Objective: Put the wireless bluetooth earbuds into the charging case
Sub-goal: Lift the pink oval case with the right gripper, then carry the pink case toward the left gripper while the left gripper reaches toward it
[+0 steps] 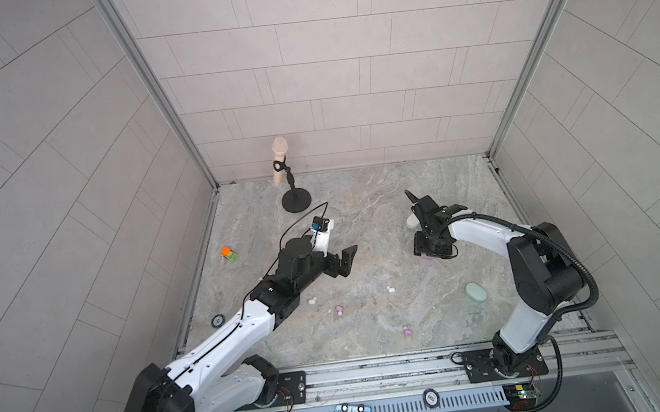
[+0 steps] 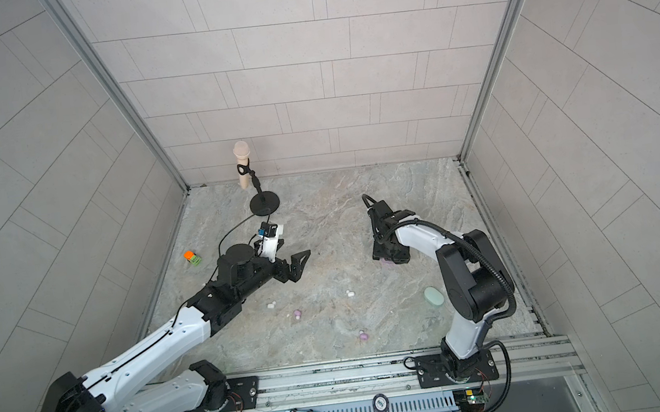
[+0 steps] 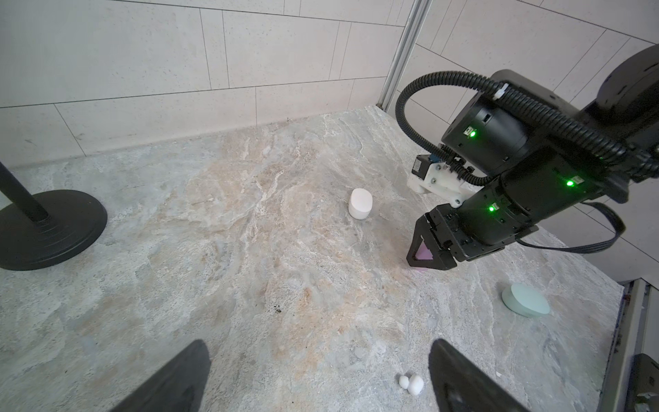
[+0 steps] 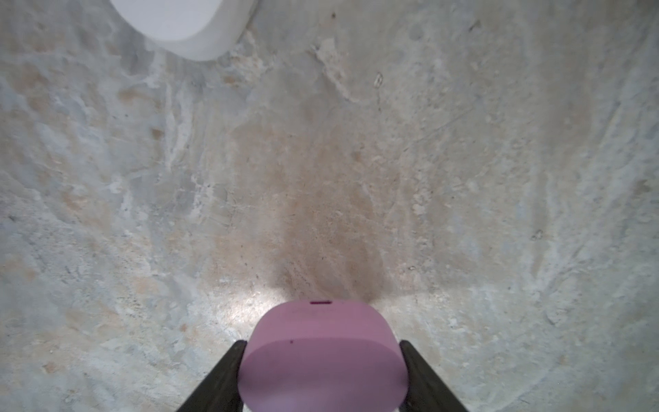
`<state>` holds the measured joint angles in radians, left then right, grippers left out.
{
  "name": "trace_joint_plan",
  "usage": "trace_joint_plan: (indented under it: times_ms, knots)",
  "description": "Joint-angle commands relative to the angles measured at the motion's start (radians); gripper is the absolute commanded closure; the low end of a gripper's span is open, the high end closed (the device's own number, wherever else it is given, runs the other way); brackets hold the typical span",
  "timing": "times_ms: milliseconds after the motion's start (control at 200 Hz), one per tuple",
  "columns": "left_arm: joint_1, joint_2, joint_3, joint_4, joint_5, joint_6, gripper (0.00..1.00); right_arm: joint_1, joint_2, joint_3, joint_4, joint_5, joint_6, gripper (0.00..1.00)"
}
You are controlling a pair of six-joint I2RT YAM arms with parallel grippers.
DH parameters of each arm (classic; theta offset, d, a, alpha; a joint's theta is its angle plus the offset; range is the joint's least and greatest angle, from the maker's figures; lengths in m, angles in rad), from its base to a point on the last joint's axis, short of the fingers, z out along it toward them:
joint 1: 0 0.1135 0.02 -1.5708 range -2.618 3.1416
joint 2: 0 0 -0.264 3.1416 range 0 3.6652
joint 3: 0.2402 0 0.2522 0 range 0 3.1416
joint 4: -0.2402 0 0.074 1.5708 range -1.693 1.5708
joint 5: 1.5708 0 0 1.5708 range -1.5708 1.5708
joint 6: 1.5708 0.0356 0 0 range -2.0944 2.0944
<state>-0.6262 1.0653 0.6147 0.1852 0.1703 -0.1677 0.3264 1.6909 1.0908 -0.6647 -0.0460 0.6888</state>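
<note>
My right gripper (image 4: 322, 344) points down at the table with its two black fingers against both sides of a lilac charging case (image 4: 321, 356), whose lid is closed. In both top views that gripper (image 1: 429, 249) covers most of the case (image 2: 387, 262). My left gripper (image 3: 317, 355) hovers open and empty over the table's middle (image 1: 344, 260). A white earbud (image 3: 412, 383) lies just inside one of its fingers. On the table lie two white earbuds (image 1: 312, 301) (image 1: 390, 289) and two lilac earbuds (image 1: 338, 309) (image 1: 407, 330).
A white case (image 1: 411, 221) stands just beyond the right gripper, and a mint case (image 1: 474, 292) lies nearer the right arm's base. A microphone stand (image 1: 293, 202) is at the back, and an orange-green toy (image 1: 228, 254) at the left edge. Walls enclose three sides.
</note>
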Motion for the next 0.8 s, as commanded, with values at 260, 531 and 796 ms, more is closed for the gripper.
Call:
trace_joint_plan:
  times_ms: [260, 531, 796]
  knots:
    - [-0.136, 0.056, -0.015, 0.021, 0.021, 0.148, 0.0, 0.005, -0.179, 0.028, -0.207, -0.105, -0.1, 0.41]
    - [-0.183, 0.095, -0.075, 0.265, 0.195, 0.221, 0.0, 0.044, -0.332, 0.111, -0.39, -0.219, -0.117, 0.43]
    - [-0.212, 0.207, -0.036, 0.425, 0.357, 0.257, 0.0, 0.104, -0.434, 0.202, -0.481, -0.301, -0.067, 0.43]
